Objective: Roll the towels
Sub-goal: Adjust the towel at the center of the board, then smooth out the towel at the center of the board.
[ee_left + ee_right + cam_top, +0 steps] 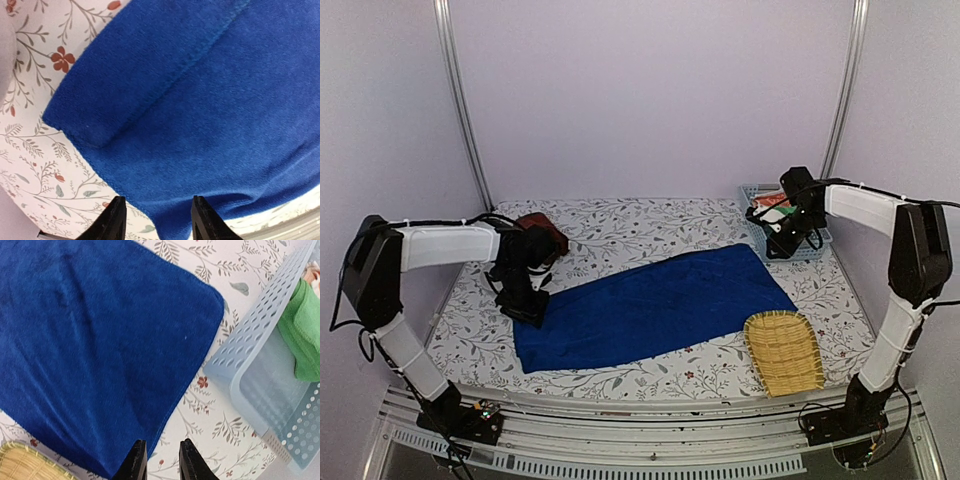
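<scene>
The blue towel (pixel 655 305) lies spread across mid-table, its left end creased. The left gripper (pixel 157 220) hangs released above that end. The right gripper (pixel 158 460) is parted and empty, just beside the far right corner. The reddish-brown towel (pixel 548 236) is half hidden behind the left arm (pixel 445 245).

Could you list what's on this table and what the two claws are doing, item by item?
Blue towel: spread flat in the middle, not rolled
Brown towel: bunched at the back left
Left gripper: open, above the blue towel's left end
Right gripper: open, holding nothing, between blue towel and basket
Basket: back right, green cloth inside
Woven tray: front right, by the blue towel's corner
</scene>
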